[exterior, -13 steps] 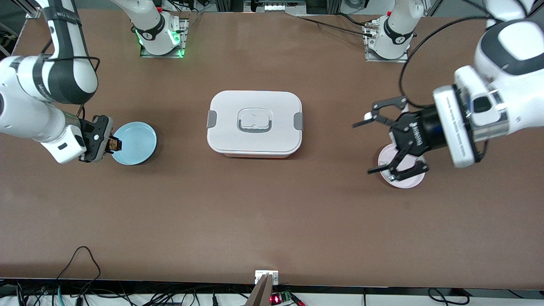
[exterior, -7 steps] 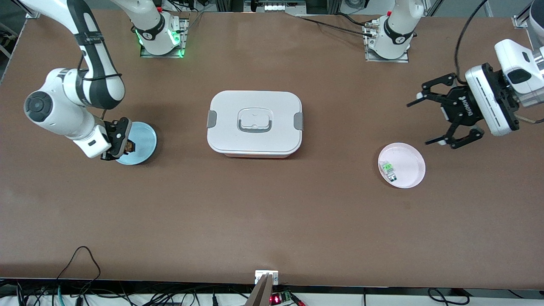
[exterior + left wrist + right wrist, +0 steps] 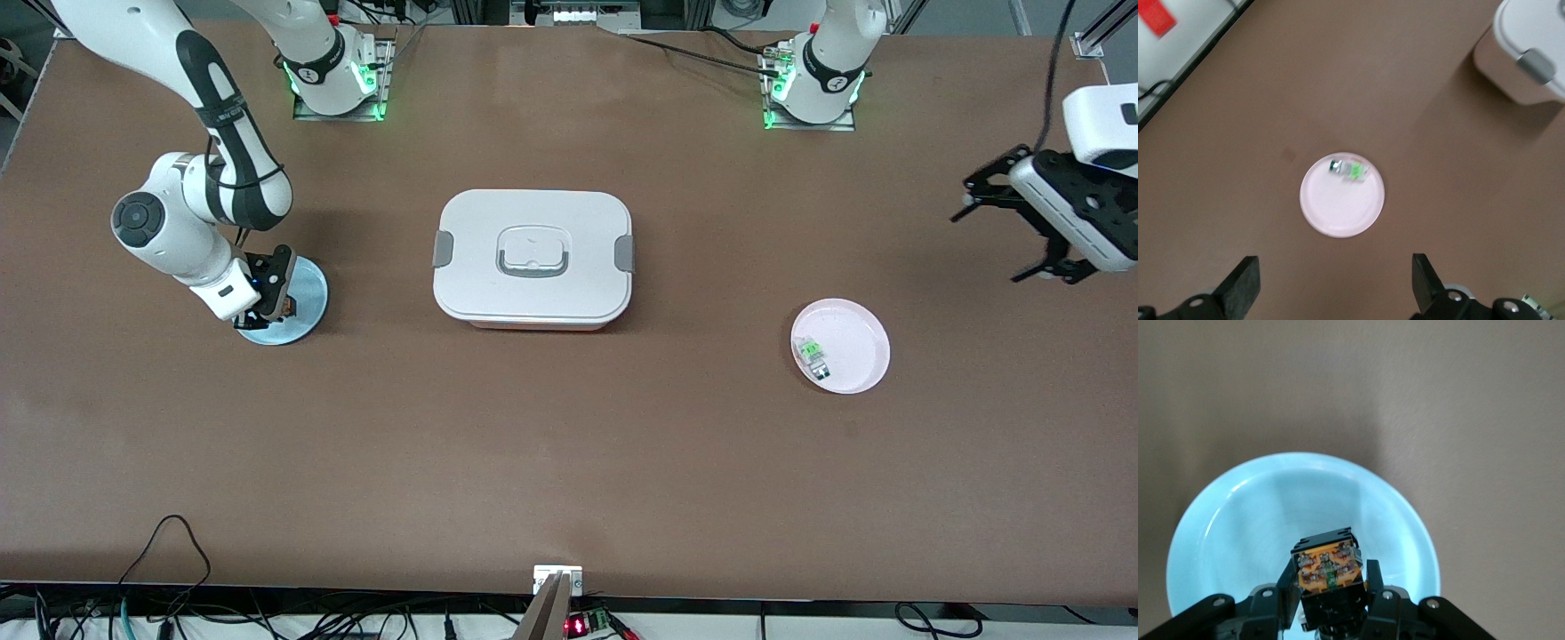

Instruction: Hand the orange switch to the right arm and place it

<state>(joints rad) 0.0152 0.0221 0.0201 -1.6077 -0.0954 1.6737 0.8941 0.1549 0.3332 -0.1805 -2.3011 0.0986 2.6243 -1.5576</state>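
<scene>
We see the right gripper (image 3: 277, 302) at the left of the front frame, low over the blue dish (image 3: 302, 316), its fingers closed on the orange switch (image 3: 1328, 570). In the right wrist view the switch sits at lower centre, orange underside with its metal contacts facing the camera, black body clamped between the fingers, the dish (image 3: 1225, 520) directly beneath it.

We judge the switch to be very light and rigid, a hard plastic part. Its smooth sides could slip or twist in a pinch, and the small contacts on the orange face look like the delicate part. The hold on the flat black sides, clear of the contacts, seems the right one to us; a gentle release close to the dish should keep it from bouncing or rolling.

The left gripper (image 3: 1022, 218) hangs at the right edge of the front frame, over bare table toward the left arm's end, fingers spread wide and empty; that arm is still moving. Below it in the frame, the pink dish (image 3: 867, 364) holds a green-and-clear switch (image 3: 811, 353). A white lidded box (image 3: 533, 258) stands at the table's centre.

As for writing, we can read none on the switch, the dishes or the box, and the left gripper's markings are not legible here.
</scene>
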